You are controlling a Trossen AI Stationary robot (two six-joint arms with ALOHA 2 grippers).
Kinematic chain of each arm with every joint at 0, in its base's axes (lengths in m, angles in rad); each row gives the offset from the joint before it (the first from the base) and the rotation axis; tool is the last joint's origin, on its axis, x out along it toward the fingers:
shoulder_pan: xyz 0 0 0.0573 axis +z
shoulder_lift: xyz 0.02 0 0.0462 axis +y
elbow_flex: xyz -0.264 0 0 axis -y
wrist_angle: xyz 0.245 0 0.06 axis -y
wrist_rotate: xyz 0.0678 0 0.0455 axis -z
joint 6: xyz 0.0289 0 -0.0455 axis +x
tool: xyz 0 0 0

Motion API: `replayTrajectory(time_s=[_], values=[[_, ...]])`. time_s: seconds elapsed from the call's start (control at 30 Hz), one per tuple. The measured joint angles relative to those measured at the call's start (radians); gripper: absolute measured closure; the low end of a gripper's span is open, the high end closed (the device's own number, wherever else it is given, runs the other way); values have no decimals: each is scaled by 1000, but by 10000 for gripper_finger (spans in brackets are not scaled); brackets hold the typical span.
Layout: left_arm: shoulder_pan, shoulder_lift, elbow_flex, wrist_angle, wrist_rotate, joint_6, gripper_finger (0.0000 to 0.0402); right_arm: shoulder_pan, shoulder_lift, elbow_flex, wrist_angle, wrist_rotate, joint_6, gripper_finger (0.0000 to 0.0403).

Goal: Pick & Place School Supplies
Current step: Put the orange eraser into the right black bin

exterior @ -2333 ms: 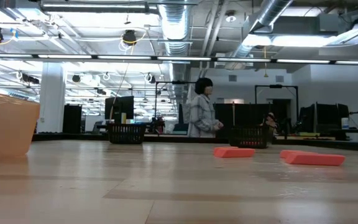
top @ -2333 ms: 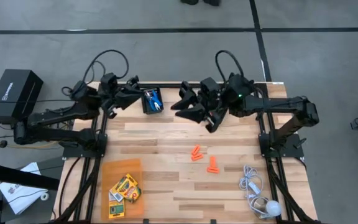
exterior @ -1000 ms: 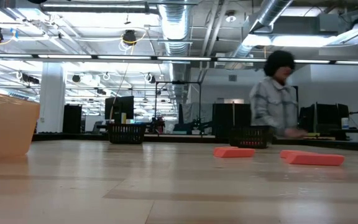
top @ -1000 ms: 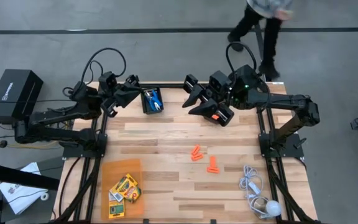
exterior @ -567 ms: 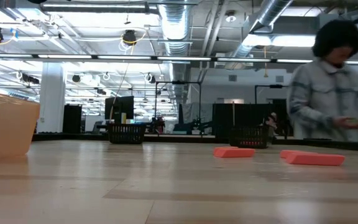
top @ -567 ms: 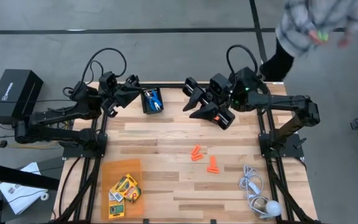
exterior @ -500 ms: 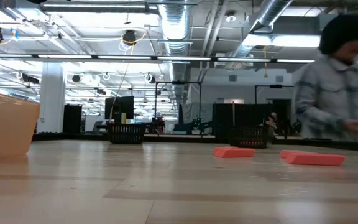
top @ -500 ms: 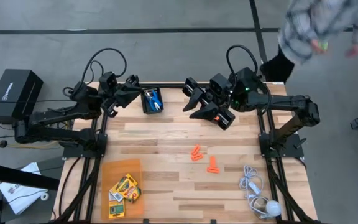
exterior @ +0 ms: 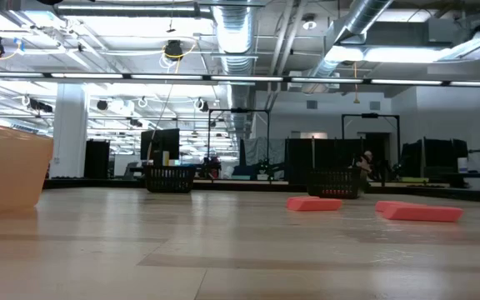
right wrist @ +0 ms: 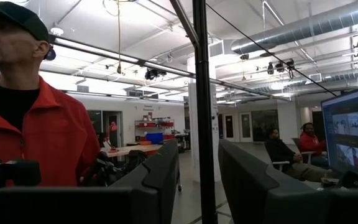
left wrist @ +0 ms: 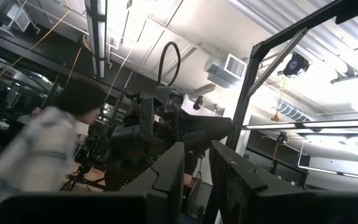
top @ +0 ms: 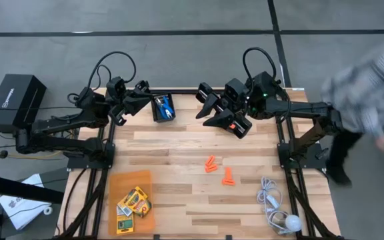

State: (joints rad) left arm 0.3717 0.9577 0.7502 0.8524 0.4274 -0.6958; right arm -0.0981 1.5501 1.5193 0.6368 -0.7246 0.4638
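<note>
The right gripper (top: 210,111), fingers spread and empty, is held unmoved at the desk's (top: 179,153) far edge since the person walked past, orange pieces (top: 219,170) unpicked mid-desk; the left gripper (top: 143,100), parted, is parked.

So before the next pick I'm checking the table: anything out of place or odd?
One thing: a white cord with a round bulb lies in a loose tangle at the table's near right corner, no school supply. A person is passing close by the right arm's side.
</note>
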Motion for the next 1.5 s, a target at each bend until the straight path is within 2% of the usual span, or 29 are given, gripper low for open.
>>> replayTrajectory(time_s=[0.23, 0.43, 0.67, 0.77, 1.1, 1.23, 1.5], values=[[0, 0, 0, -23, 49, 14, 330, -18, 0, 0, -12, 20, -3, 295], [0, 0, 0, -99, 81, 56, 330, -90, 0, 0, -137, 44, -40, 307], [0, 0, 0, -114, 85, 90, 330, -141, 18, -1, -144, -59, 62, 310], [6, 0, 0, -116, 85, 91, 330, -149, 28, 1, -127, -61, 68, 310], [36, 8, 0, -129, 84, 93, 330, -149, 65, 0, -86, 61, 41, 310], [41, 8, 0, -132, 84, 93, 330, -160, 93, -1, -17, 83, 34, 310], [78, 8, 0, -146, 97, 93, 330, -182, 120, -2, -5, 120, 41, 310]])
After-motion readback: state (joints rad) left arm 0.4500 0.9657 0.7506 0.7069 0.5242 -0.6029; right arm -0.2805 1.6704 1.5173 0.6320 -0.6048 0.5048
